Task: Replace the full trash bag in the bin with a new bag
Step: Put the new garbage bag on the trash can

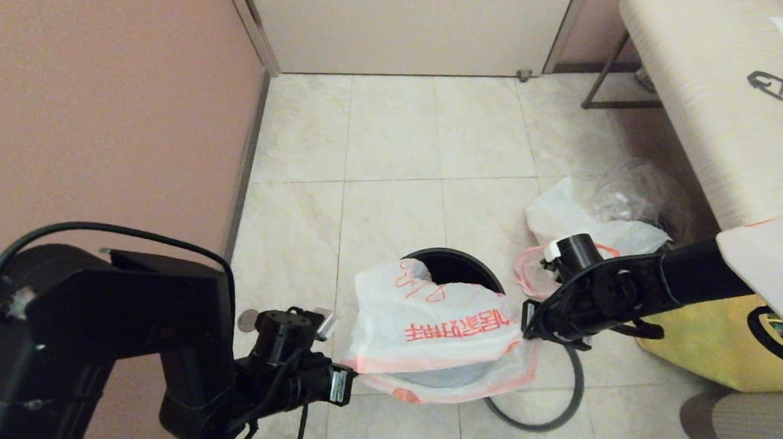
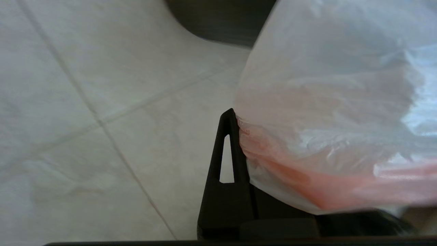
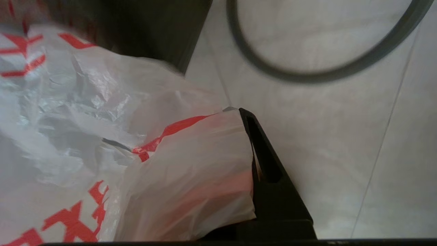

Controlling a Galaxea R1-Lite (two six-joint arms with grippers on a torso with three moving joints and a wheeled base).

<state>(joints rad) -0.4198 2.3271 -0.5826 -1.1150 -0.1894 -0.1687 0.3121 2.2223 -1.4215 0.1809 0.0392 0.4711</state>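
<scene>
The new bag (image 1: 436, 326), white with red lettering and a pink-orange edge, is stretched between both grippers over the front of the black bin (image 1: 457, 265). My left gripper (image 1: 347, 385) is shut on the bag's left edge; in its wrist view the gripper (image 2: 239, 131) pinches the pink rim of the bag (image 2: 341, 119). My right gripper (image 1: 529, 323) is shut on the bag's right edge, and its wrist view shows the gripper (image 3: 248, 136) clamped on the bag (image 3: 102, 136). The full trash bag (image 1: 574, 222) lies on the floor behind the right arm.
The thin dark-grey ring (image 1: 547, 413) lies on the tiles right of the bin, also seen as the ring (image 3: 307, 73). A yellow tote (image 1: 707, 341) stands at the right on the floor. A pink wall (image 1: 97, 89) runs along the left.
</scene>
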